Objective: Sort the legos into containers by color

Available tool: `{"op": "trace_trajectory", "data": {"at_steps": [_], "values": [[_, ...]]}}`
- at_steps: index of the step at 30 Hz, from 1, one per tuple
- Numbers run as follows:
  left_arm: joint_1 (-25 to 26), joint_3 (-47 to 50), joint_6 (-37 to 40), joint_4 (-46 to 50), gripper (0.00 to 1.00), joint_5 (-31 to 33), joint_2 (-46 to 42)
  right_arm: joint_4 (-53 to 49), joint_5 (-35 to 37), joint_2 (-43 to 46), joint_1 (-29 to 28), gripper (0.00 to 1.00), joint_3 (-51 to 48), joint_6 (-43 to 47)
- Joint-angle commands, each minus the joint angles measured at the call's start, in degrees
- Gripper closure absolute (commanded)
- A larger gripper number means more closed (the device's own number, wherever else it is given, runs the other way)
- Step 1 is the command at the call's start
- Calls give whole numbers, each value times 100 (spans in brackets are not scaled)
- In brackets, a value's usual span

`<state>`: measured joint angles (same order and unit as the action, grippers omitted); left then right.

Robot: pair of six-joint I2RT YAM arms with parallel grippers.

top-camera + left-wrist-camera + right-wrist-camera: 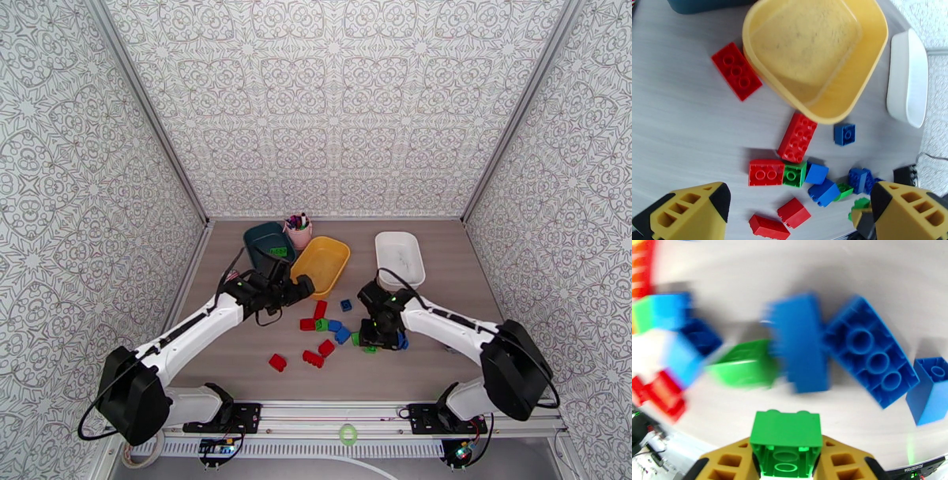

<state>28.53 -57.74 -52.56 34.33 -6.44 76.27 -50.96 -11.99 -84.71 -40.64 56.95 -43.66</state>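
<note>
Green studded plastic brick (785, 435), clamped in your right tool (786, 463), hangs over the loose bricks (336, 330) on the grey tabletop (442, 355). Dark teal plastic tray (265, 235), holding a green brick (277, 251), lies far-left of it, beyond the yellow plastic tray (336, 256). Your left tool (302, 289), spread and empty, is nearer that tray.

A: Bright, even light; soft shadows sit beside the legos (797, 137) on the table (679, 130).
B: The right wrist view is smeared with blur, worst at left; edges bend.
</note>
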Motion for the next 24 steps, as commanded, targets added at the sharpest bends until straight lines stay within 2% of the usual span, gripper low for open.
{"op": "trace_trajectory", "data": {"at_steps": [1,6,13,17,24], "values": [[-362,-38,-124,-390,1,-404,-99,82,-494,-70,21,66,670,121],[-1122,23,-578,-1249,1,-1043,46,410,-1007,-899,24,66,1869,174],[-2097,-68,-1366,-2439,2,-1834,592,798,-1744,-2502,33,66,3888,42],[-2436,-363,-1323,-2164,2,-1693,730,1055,-2131,-3363,147,66,5021,-263],[-2680,-533,-1143,-1613,2,-1407,716,2892,-2825,-4478,415,64,5857,-1814]]}}
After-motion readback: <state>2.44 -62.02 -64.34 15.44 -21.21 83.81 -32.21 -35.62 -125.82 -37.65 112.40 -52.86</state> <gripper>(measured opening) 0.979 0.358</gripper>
